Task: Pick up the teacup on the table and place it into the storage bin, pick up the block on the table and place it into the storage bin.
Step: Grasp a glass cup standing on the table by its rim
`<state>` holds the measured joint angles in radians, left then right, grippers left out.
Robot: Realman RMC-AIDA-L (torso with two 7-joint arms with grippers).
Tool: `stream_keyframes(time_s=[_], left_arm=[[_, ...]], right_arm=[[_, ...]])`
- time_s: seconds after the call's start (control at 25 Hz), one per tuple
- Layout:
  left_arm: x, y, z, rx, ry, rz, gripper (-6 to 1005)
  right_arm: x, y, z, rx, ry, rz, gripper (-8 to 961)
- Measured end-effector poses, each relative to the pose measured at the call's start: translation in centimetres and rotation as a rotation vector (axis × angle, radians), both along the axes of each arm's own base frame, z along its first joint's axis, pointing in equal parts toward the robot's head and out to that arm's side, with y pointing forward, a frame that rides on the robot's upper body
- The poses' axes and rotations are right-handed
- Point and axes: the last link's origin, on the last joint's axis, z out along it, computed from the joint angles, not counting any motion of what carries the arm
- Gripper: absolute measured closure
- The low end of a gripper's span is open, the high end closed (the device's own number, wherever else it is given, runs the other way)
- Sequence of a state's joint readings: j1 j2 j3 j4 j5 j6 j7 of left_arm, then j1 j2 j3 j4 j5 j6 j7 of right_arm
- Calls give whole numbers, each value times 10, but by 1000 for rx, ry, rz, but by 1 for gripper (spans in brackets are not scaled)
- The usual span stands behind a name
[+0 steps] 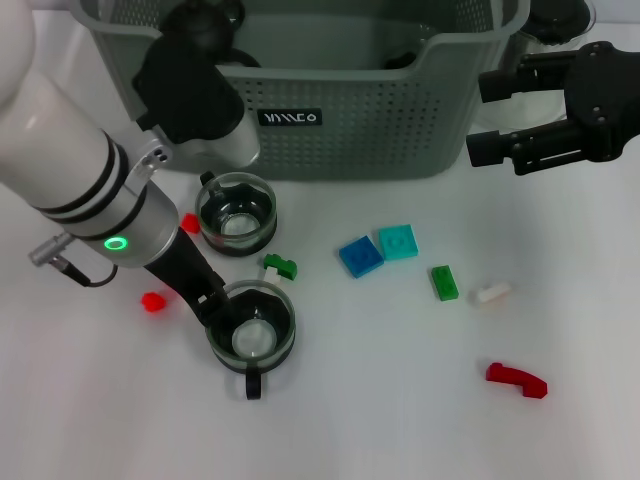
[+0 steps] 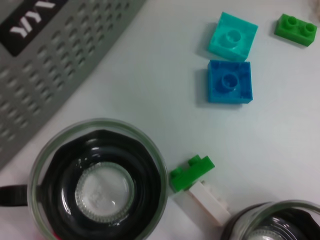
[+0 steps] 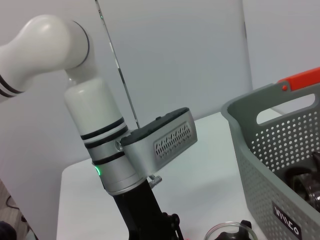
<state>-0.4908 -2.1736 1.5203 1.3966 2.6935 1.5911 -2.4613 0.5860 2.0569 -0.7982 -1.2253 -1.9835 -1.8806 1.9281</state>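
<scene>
Centrally at the far edge of the white counter [image 1: 400, 420], the grey-green storage bin [image 1: 380, 120] is standing with its black logo label facing the robot. A dark item is lying inside the bin, only partly visible. On the left, the left arm is reaching down over the near teacup [image 1: 251, 330], and the left pincer [image 1: 215, 305] is sitting at that cup's far-left rim; whether it is clenched on the glass cannot be told. Far right, the right pincer [image 1: 495, 115] is hovering released beside the bin's right end, its two black fingers spread apart and holding nothing.

A second glass teacup [image 1: 236, 213] is standing just in front of the bin, left of the label, apart from the near one. Between the two cups a small green block [image 1: 281, 265] is lying joined to a white piece. To the right, a blue square block [image 1: 359, 255] and a teal square block [image 1: 398, 242] are lying side by side, nearly touching. Farther right are a green flat block [image 1: 444, 282] and a white block [image 1: 492, 292], with a red curved piece [image 1: 516, 379] nearer. Two small red pieces are lying on the left by the arm.
</scene>
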Motion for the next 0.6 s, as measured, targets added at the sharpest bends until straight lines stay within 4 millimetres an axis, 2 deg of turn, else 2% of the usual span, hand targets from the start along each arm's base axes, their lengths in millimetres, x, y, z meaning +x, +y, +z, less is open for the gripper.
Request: stream_keyframes(time_s=[0.08, 0.28, 0.6], left_arm=[[1, 1, -2, 1, 1, -5, 371], [0, 2, -5, 1, 3, -9, 502], [0, 3, -7, 3, 3, -13, 617]], right_arm=[[0, 0, 0, 1, 0, 1, 38], [0, 1, 0, 10, 0, 3, 39], [1, 2, 0, 19, 0, 3, 38]])
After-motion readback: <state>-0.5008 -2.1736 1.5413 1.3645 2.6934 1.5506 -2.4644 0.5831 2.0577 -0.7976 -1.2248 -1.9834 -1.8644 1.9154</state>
